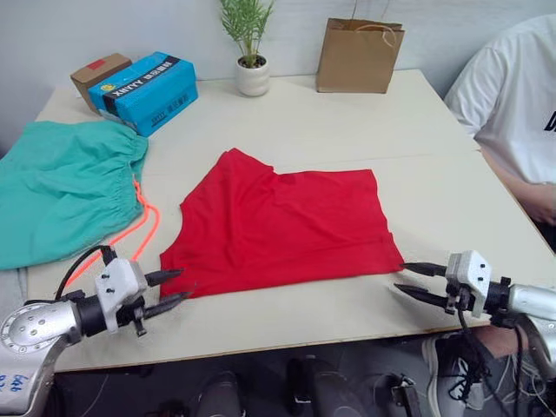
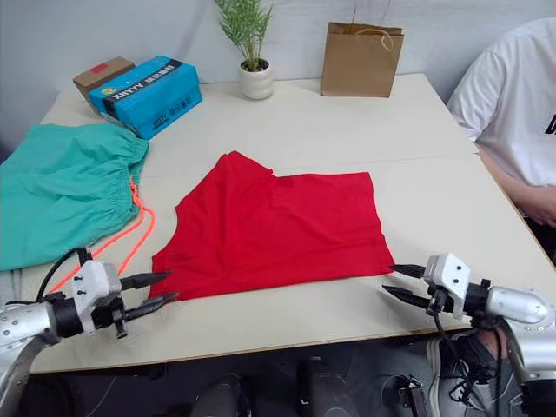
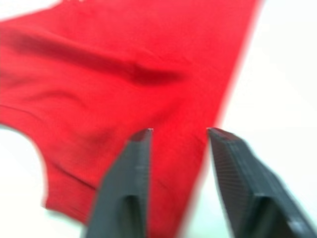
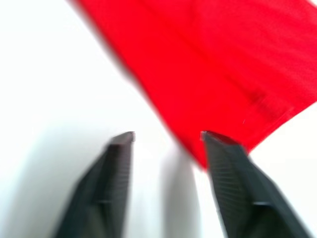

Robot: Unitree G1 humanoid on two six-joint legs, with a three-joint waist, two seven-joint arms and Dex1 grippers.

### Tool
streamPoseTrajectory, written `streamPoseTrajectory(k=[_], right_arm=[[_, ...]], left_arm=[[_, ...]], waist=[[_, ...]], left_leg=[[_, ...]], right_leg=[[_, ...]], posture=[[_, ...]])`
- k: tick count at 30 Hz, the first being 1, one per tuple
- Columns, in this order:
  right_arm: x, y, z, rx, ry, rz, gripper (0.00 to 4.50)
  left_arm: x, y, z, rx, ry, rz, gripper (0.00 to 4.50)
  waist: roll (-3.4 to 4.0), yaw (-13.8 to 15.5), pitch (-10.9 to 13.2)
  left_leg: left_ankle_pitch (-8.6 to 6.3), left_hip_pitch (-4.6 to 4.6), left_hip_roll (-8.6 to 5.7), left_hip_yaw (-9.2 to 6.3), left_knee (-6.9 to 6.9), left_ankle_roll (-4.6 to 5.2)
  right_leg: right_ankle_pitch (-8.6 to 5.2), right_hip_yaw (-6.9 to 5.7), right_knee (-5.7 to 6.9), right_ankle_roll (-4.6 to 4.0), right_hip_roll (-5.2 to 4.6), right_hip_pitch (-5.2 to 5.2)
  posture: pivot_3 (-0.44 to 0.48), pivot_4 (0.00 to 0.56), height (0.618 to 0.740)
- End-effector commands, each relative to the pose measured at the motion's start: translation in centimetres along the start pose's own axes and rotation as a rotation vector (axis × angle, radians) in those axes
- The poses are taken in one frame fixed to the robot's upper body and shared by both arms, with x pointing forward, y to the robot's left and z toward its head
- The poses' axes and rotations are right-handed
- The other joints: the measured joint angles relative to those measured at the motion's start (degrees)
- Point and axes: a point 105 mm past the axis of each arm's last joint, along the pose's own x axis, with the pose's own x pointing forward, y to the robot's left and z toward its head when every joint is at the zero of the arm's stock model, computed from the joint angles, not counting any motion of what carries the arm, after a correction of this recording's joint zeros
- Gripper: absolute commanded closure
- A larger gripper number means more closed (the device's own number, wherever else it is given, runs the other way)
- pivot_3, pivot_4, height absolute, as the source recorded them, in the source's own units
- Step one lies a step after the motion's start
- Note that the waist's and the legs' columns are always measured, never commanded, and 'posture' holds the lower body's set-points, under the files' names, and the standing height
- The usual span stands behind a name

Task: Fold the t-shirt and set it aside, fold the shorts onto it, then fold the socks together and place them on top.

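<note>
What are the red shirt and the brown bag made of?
The t-shirt looks like soft matte cloth, probably cotton knit: it lies limp and flat with gentle wrinkles. The bag looks like stiff brown kraft paper: it stands upright by itself with sharp creases and thin cord handles.

The t-shirt [image 1: 282,228] is red cloth, matt and soft, with light wrinkles. The shorts [image 1: 61,187] on the left are green cloth, matt, gathered at the waistband, and their cord [image 1: 139,228] looks like a smooth woven string. The table [image 1: 330,122] has a pale, smooth, slightly matt top. The far bag [image 1: 358,56] is brown paper. The blue box [image 1: 144,90] has a glossy printed surface, and the small box [image 1: 100,73] behind it is plain cardboard. The plant pot [image 1: 253,76] looks like smooth white ceramic. Both grippers have black matt fingers [image 3: 237,183] with fine texture.
</note>
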Motion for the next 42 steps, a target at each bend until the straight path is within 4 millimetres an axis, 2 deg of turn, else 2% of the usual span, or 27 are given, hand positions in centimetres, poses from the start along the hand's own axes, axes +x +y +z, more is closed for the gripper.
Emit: streamPoseTrajectory(k=[1, 3, 7, 10, 11, 16, 19, 20, 21, 23, 29, 34, 42], right_arm=[[0.7, -0.7, -0.1, -0.090, 0.021, 0.013, 0.85], [1.2, -1.0, -0.3, -0.114, 0.033, 0.013, 0.17], [2.6, -1.7, -0.4, -0.146, 0.040, 0.003, 0.17], [3.4, -1.9, -0.6, -0.154, 0.053, 0.012, 0.81], [3.7, -2.0, -0.6, -0.152, 0.053, 0.013, 1.17], [4.2, -1.6, -1.0, -0.127, 0.076, 0.070, 2.94], [4.3, -1.5, -1.2, -0.085, 0.086, 0.087, 4.09], [4.3, -1.3, -1.3, -0.064, 0.093, 0.101, 4.39], [4.3, -1.1, -1.3, -0.055, 0.095, 0.118, 4.50], [4.1, -0.6, -1.1, -0.040, 0.095, 0.155, 4.50], [1.7, 2.4, 0.1, 0.044, 0.069, 0.296, 4.50], [-0.4, 4.7, -0.1, 0.091, 0.115, 0.330, 4.50], [-1.4, 6.0, -0.1, 0.172, 0.114, 0.285, 4.50]], left_arm=[[0.0, 0.3, -1.2, 0.075, 0.066, -0.004, 1.07], [0.2, 0.6, -1.9, 0.105, 0.098, 0.011, 0.47], [0.9, 1.4, -2.7, 0.144, 0.135, 0.061, 0.47], [1.4, 1.4, -3.0, 0.140, 0.145, 0.049, 0.44], [1.6, 1.4, -3.2, 0.142, 0.156, 0.036, 0.84], [1.9, 2.0, -4.0, 0.131, 0.198, 0.031, 2.26], [1.6, 1.5, -4.4, 0.108, 0.211, -0.011, 3.28], [1.5, 1.2, -4.5, 0.100, 0.211, -0.031, 3.57], [1.3, 0.9, -4.5, 0.096, 0.208, -0.052, 3.92], [1.0, 0.5, -4.4, 0.083, 0.201, -0.079, 4.48], [-0.4, -1.3, -3.4, 0.061, 0.159, -0.131, 4.48], [-1.7, -3.0, -3.0, 0.047, 0.167, -0.132, 4.48], [-2.6, -4.7, -2.5, -0.008, 0.159, -0.096, 4.48]], waist=[[0.05, -0.09, 0.03], [0.06, -0.08, 0.04], [0.03, -0.17, 0.01], [0.06, -0.19, -0.02], [0.09, -0.18, -0.05], [0.22, -0.12, -0.28], [0.19, -0.13, -0.41], [0.20, -0.13, -0.45], [0.19, -0.14, -0.48], [0.16, -0.16, -0.54], [0.15, -0.02, -0.56], [0.15, -0.09, -0.56], [0.03, 0.01, -0.52]], left_leg=[[0.02, -0.01, -0.01, 0.00, -0.01, 0.00], [0.04, -0.01, -0.04, -0.01, -0.04, -0.01], [0.07, 0.03, -0.04, -0.01, -0.11, -0.01], [0.15, 0.05, -0.06, 0.00, -0.11, 0.03], [0.17, 0.07, -0.06, 0.00, -0.11, 0.04], [0.33, 0.13, -0.06, 0.01, -0.11, 0.11], [0.40, 0.17, -0.06, -0.01, -0.17, 0.10], [0.43, 0.19, -0.06, -0.01, -0.21, 0.09], [0.43, 0.20, -0.06, -0.01, -0.24, 0.08], [0.44, 0.22, -0.06, 0.00, -0.33, 0.06], [0.22, 0.24, 0.01, -0.04, -0.66, -0.21], [-0.06, 0.12, 0.04, -0.04, -0.57, -0.40], [-0.44, 0.07, -0.08, -0.05, -0.41, 0.02]], right_leg=[[0.00, 0.00, 0.00, -0.01, 0.00, -0.01], [-0.01, 0.01, -0.01, -0.02, -0.01, -0.04], [0.01, 0.02, -0.03, -0.01, -0.03, 0.01], [0.07, 0.04, -0.04, -0.03, -0.05, 0.03], [0.09, 0.04, -0.03, -0.05, -0.05, 0.05], [0.17, 0.04, -0.03, -0.13, -0.06, 0.10], [0.21, 0.04, -0.03, -0.19, -0.06, 0.11], [0.21, 0.04, -0.03, -0.19, -0.06, 0.11], [0.21, 0.04, -0.03, -0.20, -0.06, 0.11], [0.21, 0.04, -0.03, -0.20, -0.06, 0.11], [-0.07, -0.05, -0.01, -0.27, 0.00, -0.01], [-0.48, -0.09, -0.03, -0.02, 0.01, -0.07], [-0.53, -0.03, -0.16, 0.09, -0.06, 0.00]], posture=[[0.000, 0.150, 0.740], [0.000, 0.150, 0.740], [0.000, 0.150, 0.740], [0.000, 0.150, 0.740], [0.000, 0.150, 0.740], [0.000, 0.150, 0.740], [0.000, 0.150, 0.740], [0.000, 0.150, 0.740], [0.000, 0.150, 0.740], [0.000, 0.150, 0.740], [0.000, 0.150, 0.740], [0.000, 0.150, 0.740], [0.000, 0.150, 0.740]])
